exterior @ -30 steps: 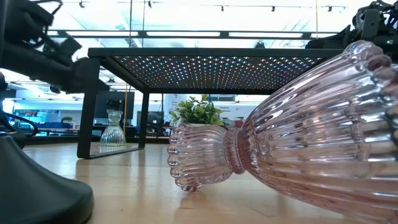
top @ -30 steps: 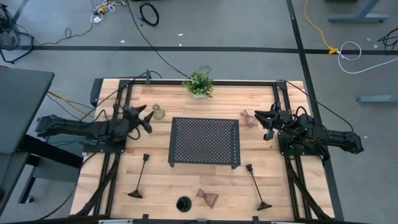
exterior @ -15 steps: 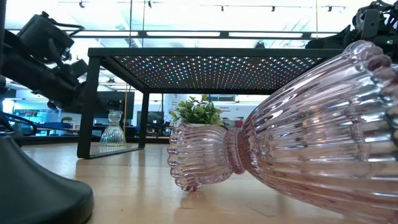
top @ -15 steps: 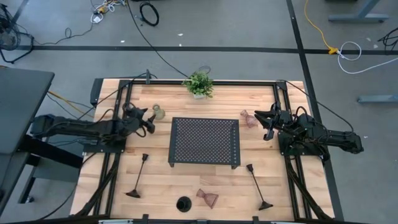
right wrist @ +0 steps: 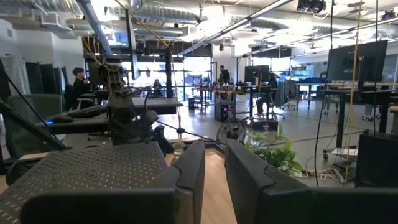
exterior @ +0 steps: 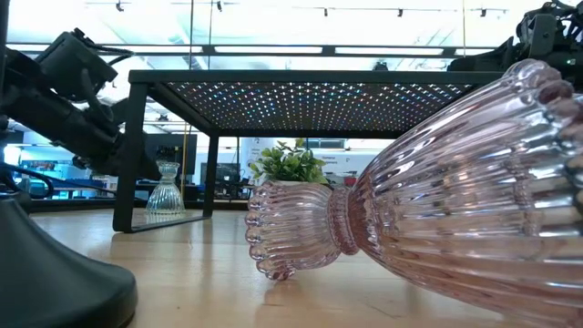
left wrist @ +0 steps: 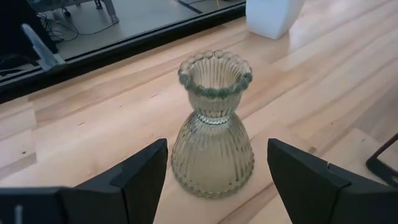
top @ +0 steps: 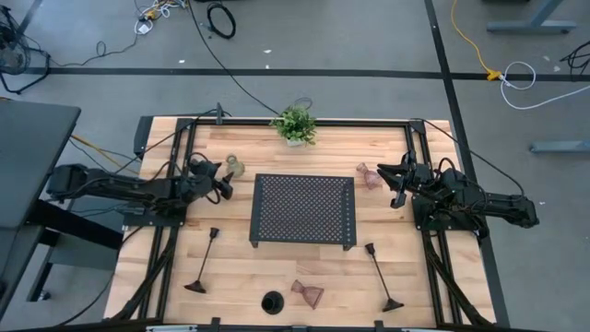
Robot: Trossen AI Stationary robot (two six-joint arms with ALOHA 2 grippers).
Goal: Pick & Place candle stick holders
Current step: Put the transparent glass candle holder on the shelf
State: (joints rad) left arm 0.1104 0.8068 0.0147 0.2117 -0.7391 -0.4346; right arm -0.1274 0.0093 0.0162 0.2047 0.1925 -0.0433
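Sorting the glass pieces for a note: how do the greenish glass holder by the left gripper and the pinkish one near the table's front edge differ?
The greenish glass holder stands upright; the pinkish glass holder lies on its side. The greenish one sits left of the black perforated tray, just ahead of the open fingers of the left gripper; the pinkish one lies in front of the tray, no gripper nearby. Both are ribbed, translucent hourglass shapes.

My open left gripper (left wrist: 211, 180) has bare wood on both sides of the greenish holder (left wrist: 213, 127); the tray (top: 303, 210) stands beside it
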